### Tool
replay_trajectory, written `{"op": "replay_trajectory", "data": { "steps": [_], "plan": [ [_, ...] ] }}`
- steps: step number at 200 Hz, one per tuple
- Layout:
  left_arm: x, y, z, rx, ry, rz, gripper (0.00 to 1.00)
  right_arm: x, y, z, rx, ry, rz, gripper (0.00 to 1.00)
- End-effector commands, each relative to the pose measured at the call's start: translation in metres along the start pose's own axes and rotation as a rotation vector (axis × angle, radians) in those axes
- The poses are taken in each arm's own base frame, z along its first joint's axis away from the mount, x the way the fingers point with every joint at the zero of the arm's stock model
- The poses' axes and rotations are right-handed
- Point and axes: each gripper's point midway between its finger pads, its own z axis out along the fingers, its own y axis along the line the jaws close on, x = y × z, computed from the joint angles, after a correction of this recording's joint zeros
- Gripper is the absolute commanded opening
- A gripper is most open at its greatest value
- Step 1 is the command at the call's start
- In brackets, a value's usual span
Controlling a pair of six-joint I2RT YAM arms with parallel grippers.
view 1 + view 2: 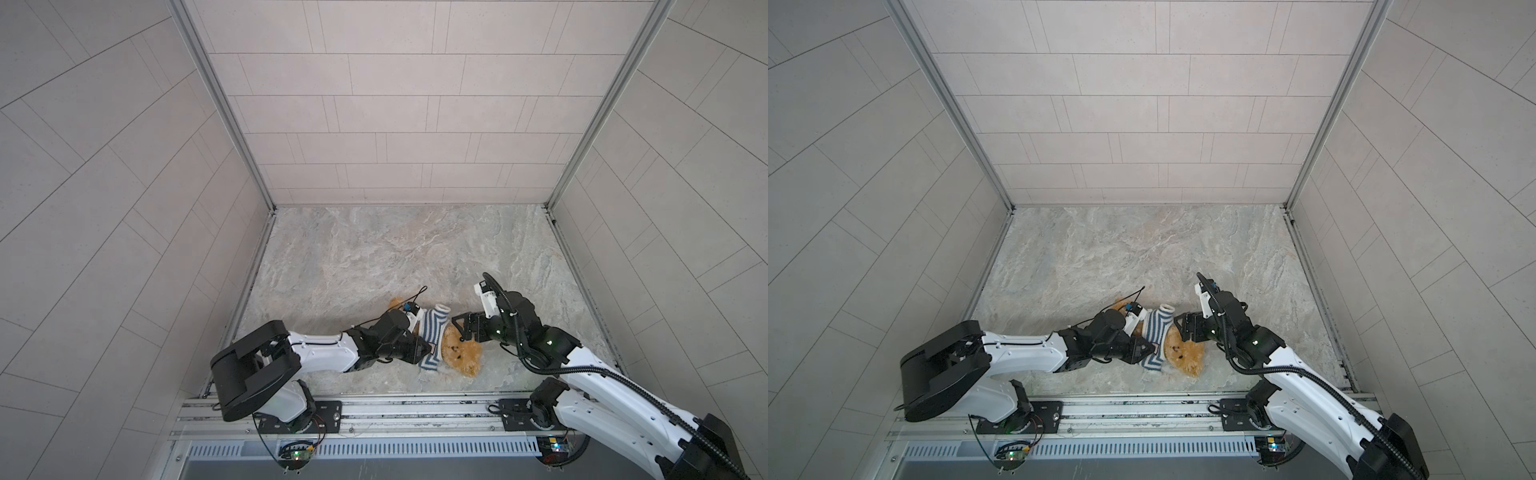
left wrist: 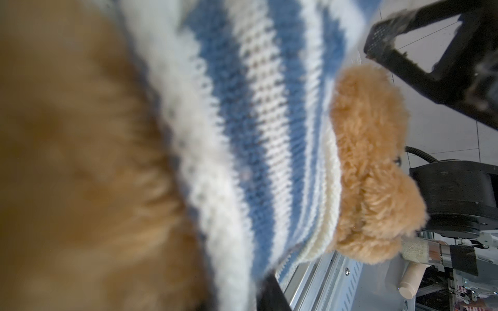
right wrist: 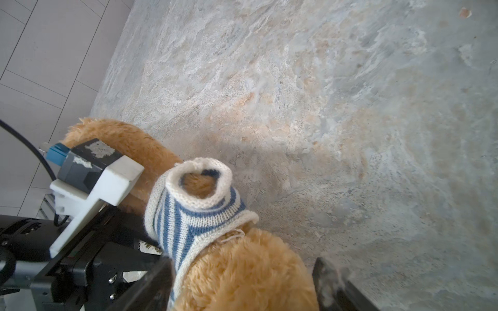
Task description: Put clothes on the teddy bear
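The teddy bear (image 1: 461,355) (image 1: 1183,353) lies on the stone table near the front, with its head toward the right arm. A blue-and-white striped shirt (image 1: 432,330) (image 1: 1156,328) (image 3: 188,215) covers its torso. One sleeve (image 3: 200,183) stands up with fur showing inside. My left gripper (image 1: 419,351) (image 1: 1144,349) (image 2: 237,301) is shut on the shirt (image 2: 242,121) at its hem, beside the bear's belly. My right gripper (image 1: 459,330) (image 1: 1183,330) (image 3: 242,285) is open, its fingers (image 3: 331,282) wide apart on either side of the bear's head (image 3: 242,269).
The marbled tabletop (image 1: 395,249) stretches back to tiled walls on three sides. An aluminium rail (image 1: 374,411) carrying both arm bases runs along the front edge. The bear's legs (image 1: 397,301) stick out behind the left wrist.
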Motion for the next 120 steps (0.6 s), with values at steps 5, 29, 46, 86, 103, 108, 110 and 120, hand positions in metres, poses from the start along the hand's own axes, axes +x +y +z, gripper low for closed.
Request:
{"op": "replay_trajectory", "data": {
  "steps": [5, 29, 46, 86, 103, 108, 110, 120],
  "plan": [
    [0.038, 0.046, 0.003, -0.150, 0.097, -0.068, 0.23, 0.010, -0.005, -0.003, -0.013, 0.003, 0.063, 0.84],
    [0.039, 0.047, 0.002, -0.147, 0.092, -0.068, 0.23, 0.017, -0.009, -0.002, -0.014, 0.008, 0.088, 0.85],
    [0.039, 0.047, 0.003, -0.143, 0.092, -0.067, 0.22, 0.020, -0.010, -0.001, -0.018, 0.006, 0.102, 0.85],
    [0.039, 0.046, 0.005, -0.137, 0.090, -0.063, 0.22, 0.016, -0.004, 0.002, -0.062, -0.013, 0.116, 0.63],
    [0.040, 0.047, 0.005, -0.132, 0.088, -0.066, 0.22, 0.013, -0.002, 0.004, -0.072, -0.021, 0.121, 0.60],
    [0.040, 0.047, 0.005, -0.132, 0.087, -0.067, 0.22, 0.013, -0.001, 0.005, -0.076, -0.022, 0.123, 0.60],
    [0.040, 0.047, 0.005, -0.132, 0.088, -0.068, 0.22, 0.012, -0.001, 0.005, -0.078, -0.022, 0.123, 0.60],
    [0.041, 0.047, 0.006, -0.126, 0.090, -0.070, 0.22, 0.011, 0.000, 0.007, -0.083, -0.025, 0.127, 0.59]
  ]
}}
